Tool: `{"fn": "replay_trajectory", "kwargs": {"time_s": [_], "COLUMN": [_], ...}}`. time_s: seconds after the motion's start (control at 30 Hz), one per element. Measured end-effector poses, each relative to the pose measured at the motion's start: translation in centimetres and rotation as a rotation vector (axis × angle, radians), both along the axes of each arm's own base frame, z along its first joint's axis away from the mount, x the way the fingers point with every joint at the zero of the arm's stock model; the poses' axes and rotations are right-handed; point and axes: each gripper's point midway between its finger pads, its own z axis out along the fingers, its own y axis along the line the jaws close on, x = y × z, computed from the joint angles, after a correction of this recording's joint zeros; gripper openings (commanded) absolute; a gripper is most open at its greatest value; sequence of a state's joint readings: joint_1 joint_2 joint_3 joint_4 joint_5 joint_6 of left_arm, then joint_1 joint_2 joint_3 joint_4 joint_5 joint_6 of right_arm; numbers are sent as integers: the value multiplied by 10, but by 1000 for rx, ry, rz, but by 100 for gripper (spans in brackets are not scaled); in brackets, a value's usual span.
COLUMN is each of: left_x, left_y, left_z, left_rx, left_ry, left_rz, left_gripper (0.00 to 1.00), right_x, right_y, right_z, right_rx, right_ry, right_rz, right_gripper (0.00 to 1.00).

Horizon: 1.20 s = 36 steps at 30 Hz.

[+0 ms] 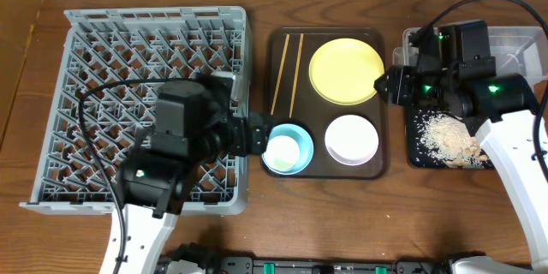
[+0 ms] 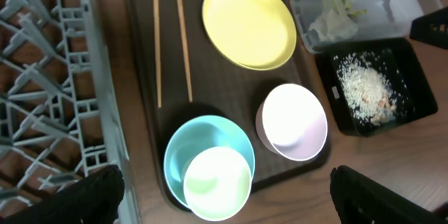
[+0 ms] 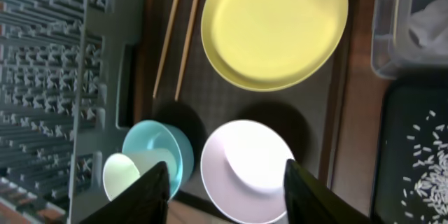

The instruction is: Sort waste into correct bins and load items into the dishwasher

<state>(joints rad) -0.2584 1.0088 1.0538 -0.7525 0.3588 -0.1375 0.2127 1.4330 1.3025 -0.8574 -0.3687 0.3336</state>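
Observation:
On the brown serving tray (image 1: 318,147) lie two chopsticks (image 1: 296,73), a pale-yellow plate (image 1: 345,70), a white bowl (image 1: 352,139) and a light-blue bowl (image 1: 295,141) with a small white cup (image 2: 217,182) tipped inside it. My left gripper (image 1: 257,134) hangs wide open at the blue bowl's left side, between the tray and the grey dishwasher rack (image 1: 86,68); its fingers (image 2: 91,196) stand far either side of the cup. My right gripper (image 1: 387,84) hovers open by the plate's right edge, holding nothing. In its wrist view the white bowl (image 3: 245,168) shows beyond the fingers (image 3: 150,196).
At the far right a clear tub (image 1: 522,47) holds a crumpled white tissue (image 2: 329,22) and a yellow-green wrapper (image 2: 350,10). In front of it a black tray (image 1: 419,156) carries rice scraps (image 1: 447,137). Black equipment runs along the table's front edge.

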Motion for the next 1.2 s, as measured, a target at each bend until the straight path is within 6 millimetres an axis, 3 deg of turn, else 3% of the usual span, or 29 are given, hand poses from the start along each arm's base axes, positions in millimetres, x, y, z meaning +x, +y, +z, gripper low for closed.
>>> {"fn": "replay_trajectory", "kwargs": {"time_s": [0.23, 0.37, 0.5, 0.63, 0.83, 0.9, 0.97, 1.03, 1.2], "left_x": [-7, -10, -26, -44, -57, -60, -62, -63, -63], "left_y": [12, 31, 57, 80, 92, 93, 94, 95, 95], "left_z": [-5, 16, 37, 43, 35, 32, 29, 28, 28], "left_rx": [80, 101, 111, 109, 90, 89, 87, 84, 62], "left_ry": [3, -80, -139, -148, -92, -71, -56, -46, -39], "left_rz": [45, 152, 284, 411, 511, 526, 534, 544, 565], "left_gripper": [95, 95, 96, 96, 96, 96, 96, 96, 96], "right_x": [-20, -42, -67, -81, -82, -82, -80, -79, -75], "right_y": [29, 64, 99, 132, 170, 173, 171, 169, 165], "right_z": [4, 4, -4, -33, -97, -121, -141, -154, -154], "right_rx": [53, 48, -15, -143, -281, -324, -361, -381, -382], "right_ry": [-7, -14, -23, -19, 18, 52, 90, 120, 129], "right_rz": [192, 329, 453, 535, 580, 574, 557, 533, 497], "right_gripper": [42, 41, 41, 40, 39, 34, 15, 4, 1]}}
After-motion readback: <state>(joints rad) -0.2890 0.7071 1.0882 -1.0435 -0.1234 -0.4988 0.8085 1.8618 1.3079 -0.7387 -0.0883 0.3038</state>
